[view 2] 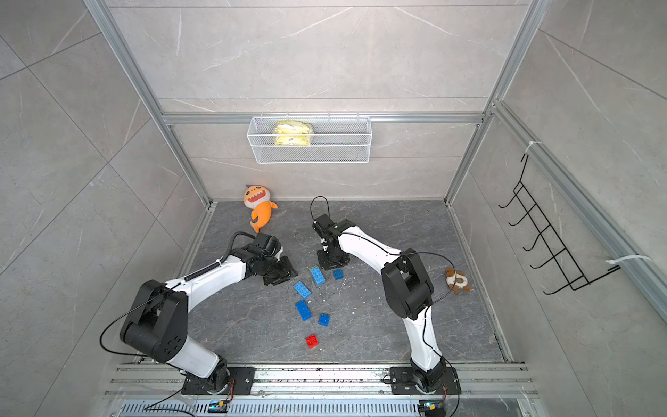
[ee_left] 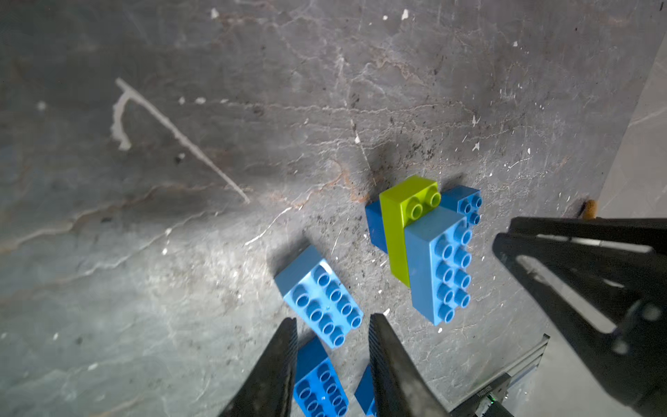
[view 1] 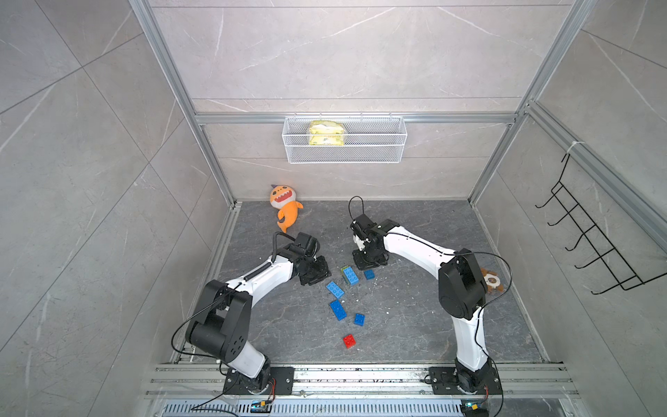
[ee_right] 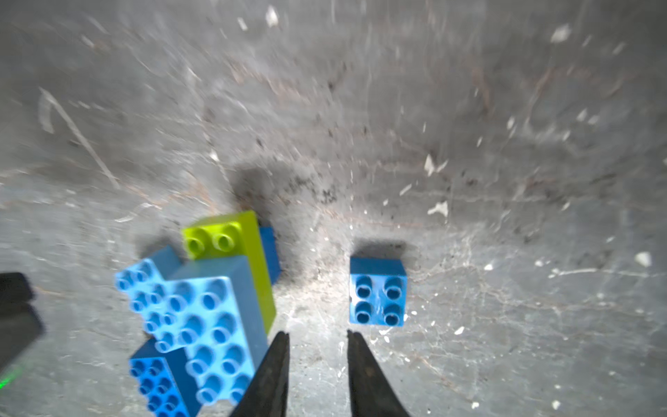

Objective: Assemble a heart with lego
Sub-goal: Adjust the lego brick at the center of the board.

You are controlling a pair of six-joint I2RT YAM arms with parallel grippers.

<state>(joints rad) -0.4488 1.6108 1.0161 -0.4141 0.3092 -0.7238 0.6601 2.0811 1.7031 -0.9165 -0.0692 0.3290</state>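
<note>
A joined stack stands mid-floor: a long blue brick on a lime-green one, with blue beneath. A small blue square lies just right of it. Two long blue bricks, a blue square and a red square lie loose nearer the front. My left gripper hovers left of the stack, jaws apart and empty. My right gripper hangs behind the stack and small square, narrowly open, holding nothing.
An orange plush fish lies at the back left. A brown plush lies by the right wall. A white wire basket hangs on the back wall, and a black hook rack on the right wall.
</note>
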